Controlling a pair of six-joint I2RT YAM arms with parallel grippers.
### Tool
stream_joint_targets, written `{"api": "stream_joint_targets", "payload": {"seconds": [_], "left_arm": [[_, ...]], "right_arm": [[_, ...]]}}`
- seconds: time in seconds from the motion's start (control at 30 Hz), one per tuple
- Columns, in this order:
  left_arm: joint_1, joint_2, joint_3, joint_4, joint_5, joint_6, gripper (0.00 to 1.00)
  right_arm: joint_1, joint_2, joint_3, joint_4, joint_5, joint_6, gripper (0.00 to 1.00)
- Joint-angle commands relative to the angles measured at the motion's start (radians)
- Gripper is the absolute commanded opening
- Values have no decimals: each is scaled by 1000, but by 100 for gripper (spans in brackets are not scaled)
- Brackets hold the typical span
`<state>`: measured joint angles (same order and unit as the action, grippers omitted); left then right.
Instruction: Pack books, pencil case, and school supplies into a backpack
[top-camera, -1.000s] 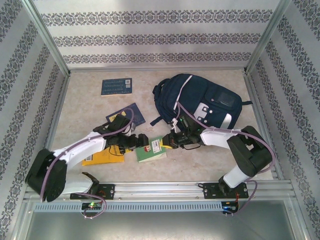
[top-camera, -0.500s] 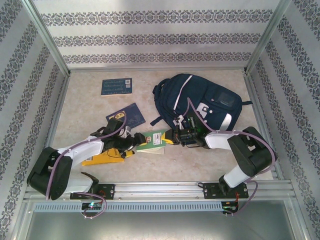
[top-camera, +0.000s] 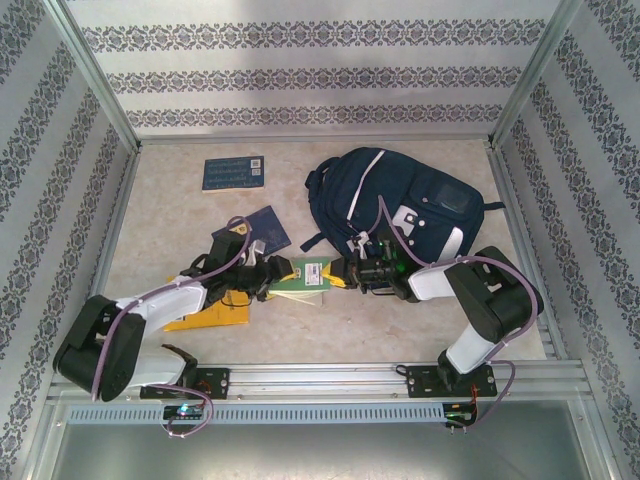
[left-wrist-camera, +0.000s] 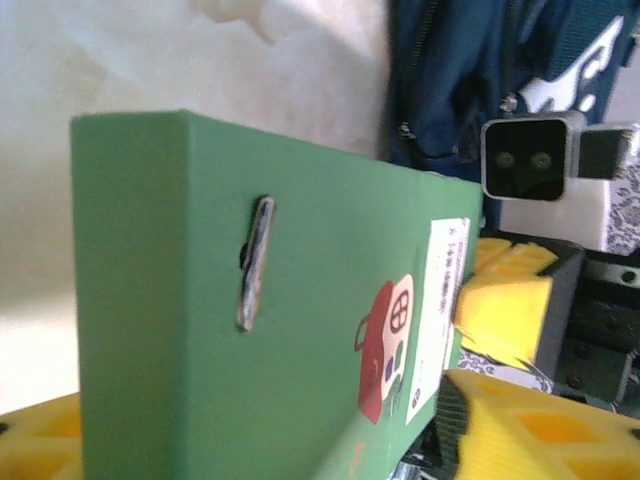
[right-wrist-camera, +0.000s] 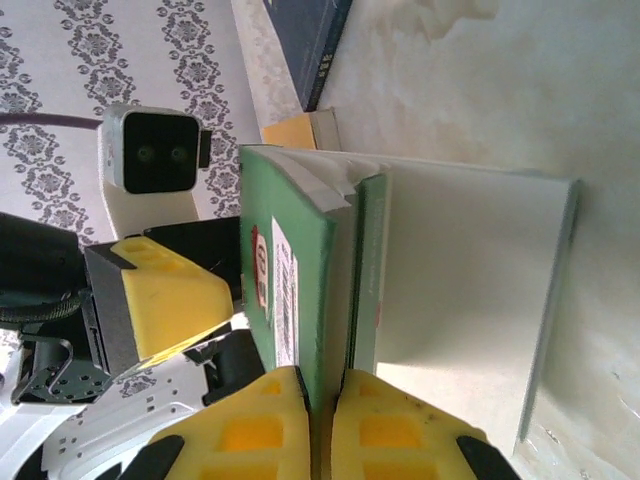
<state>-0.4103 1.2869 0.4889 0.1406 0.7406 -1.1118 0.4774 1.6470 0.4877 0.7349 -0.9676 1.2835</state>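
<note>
Four books (top-camera: 233, 172), one backpack (top-camera: 400, 200); right tool (right-wrist-camera: 322, 380) pinches the green book (top-camera: 308, 275) tight, left tool (top-camera: 273, 272) straddles it, grip unclear.

A pale, marbled tabletop (top-camera: 170, 200) spreads out in front of me, beige with faint cloudy veins; I see the same surface close up in my left wrist view (left-wrist-camera: 150, 60) and my right wrist view (right-wrist-camera: 520, 90). Walls papered in white with bands of dark floral print close it in at the back (top-camera: 320, 70), left (top-camera: 50, 180) and right (top-camera: 590, 180). Slanting aluminium posts (top-camera: 92, 75) mark the back corners. Along the near edge runs a metal rail (top-camera: 320, 378), just below it a white slotted strip (top-camera: 300, 412), then a plain grey panel (top-camera: 320, 450).
</note>
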Motion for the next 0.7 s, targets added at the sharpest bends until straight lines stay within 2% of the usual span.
{"api": "stream_joint_targets", "payload": {"seconds": [0.0,0.23,0.37,0.43,0.5,0.6,0.67], "left_arm": [[7,-60,-1,103,19,-19,56],[6,-57,-18,186,48,-46,29],[7,-67,-7,184,55,-41,8],[6,-91,16,125,45,-9,0],[7,-139,46,51,18,31,0],[7,-213,67,12,-12,49,0],[7,-253,76,11,-22,44,0]], "right_arm": [[1,14,-2,72,-30,0,0],[17,7,23,82,-37,1,0],[23,-6,33,76,-31,-9,0],[14,-35,29,30,-5,-47,22],[6,-78,23,-46,30,-95,44],[5,-118,19,-75,50,-113,65],[10,-127,21,-62,50,-98,71]]}}
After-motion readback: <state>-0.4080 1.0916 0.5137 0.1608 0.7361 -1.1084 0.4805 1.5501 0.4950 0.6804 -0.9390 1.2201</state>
